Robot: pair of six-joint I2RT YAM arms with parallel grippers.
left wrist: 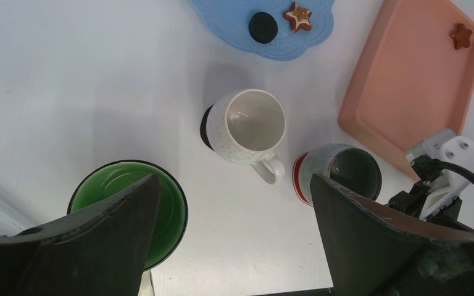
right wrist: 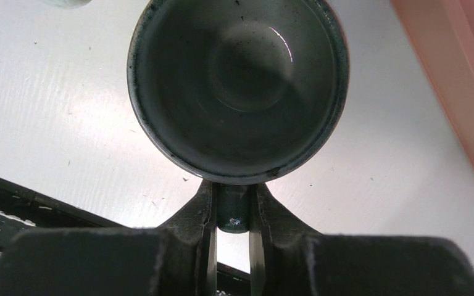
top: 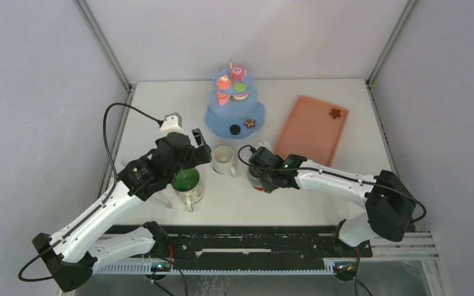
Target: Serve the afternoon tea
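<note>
Grey glaze fills the right wrist view. The grey mug (right wrist: pixel 237 86) is upright with its mouth toward the camera, and the right tool (right wrist: pixel 231 197) is clenched on its handle, one finger on each side. Gripping the handle keeps the fingers out of the cup and should let the mug travel level. In the top view it sits near the middle of the table (top: pixel 241 203), just right of the cream mug (top: pixel 224 159). Whether it rests on the table or is just off it cannot be told.

The left tool (left wrist: pixel 234 197) hangs released, its jaws wide apart with nothing between them, above the green mug (left wrist: pixel 108 191) at the near left. This looks like a ready stance for taking that cup.

Beyond the mugs, the blue tiered stand (top: pixel 217 123) carries most of the pastries. The pink swirl roll (top: pixel 239 73) is on top, and a black round (top: pixel 235 129) and a brown star (top: pixel 250 123) lie on the lowest tier. The salmon tray (top: pixel 308 132) lies at the far right with a second brown star (top: pixel 335 113) on it. The mugs are grouped at the near side, so serving seems to be at an early stage.
</note>
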